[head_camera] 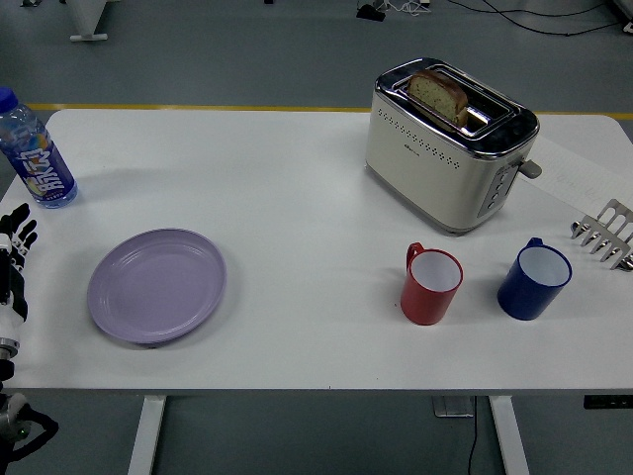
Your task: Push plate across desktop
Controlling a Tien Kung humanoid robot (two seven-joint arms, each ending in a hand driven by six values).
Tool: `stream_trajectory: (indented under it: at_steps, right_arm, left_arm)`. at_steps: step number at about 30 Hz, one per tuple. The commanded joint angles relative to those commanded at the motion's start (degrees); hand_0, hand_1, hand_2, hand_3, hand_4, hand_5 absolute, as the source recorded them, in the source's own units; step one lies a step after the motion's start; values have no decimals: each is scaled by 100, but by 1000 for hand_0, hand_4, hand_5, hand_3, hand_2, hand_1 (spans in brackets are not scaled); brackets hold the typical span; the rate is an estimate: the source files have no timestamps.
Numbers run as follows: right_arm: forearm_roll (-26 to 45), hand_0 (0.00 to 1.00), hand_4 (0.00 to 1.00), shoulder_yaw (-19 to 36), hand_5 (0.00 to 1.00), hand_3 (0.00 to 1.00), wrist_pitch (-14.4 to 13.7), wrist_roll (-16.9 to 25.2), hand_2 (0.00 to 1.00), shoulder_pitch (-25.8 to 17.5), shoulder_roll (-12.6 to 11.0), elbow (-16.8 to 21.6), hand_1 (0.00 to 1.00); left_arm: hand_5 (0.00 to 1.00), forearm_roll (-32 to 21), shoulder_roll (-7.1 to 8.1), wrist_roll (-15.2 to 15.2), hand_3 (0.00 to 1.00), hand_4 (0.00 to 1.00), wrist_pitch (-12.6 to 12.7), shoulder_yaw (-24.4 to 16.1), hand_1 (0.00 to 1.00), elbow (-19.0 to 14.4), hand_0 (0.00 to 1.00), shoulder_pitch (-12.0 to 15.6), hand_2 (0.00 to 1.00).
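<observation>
A lilac plate (156,285) lies flat on the white table (297,198) at the near left. My left hand (14,259) is at the picture's left edge, just left of the plate and apart from it, fingers extended and holding nothing. My right hand is not in view.
A water bottle with a blue cap (35,153) stands at the far left. A cream toaster (450,143) with a bread slice (438,96) stands at the back right. A red mug (431,284) and a blue mug (534,279) stand in front of it. A metal rack (605,234) is at the right edge.
</observation>
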Motion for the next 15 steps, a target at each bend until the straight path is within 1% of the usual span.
stream_trajectory:
  at_steps: [8,15]
  right_arm:
    - [-147,639,475,77,523,760,12,-49,696,-6,14,18,598]
    - [-182,640,474,80,524,760,21,-64,695,-9,14,22,597]
  left_arm:
    - [998,-66,-110,-34,837,536,-29,90,914,73,903,-22,936]
    - [998,-96,-243,-61,833,532,-36,152,905,68,892,12,930]
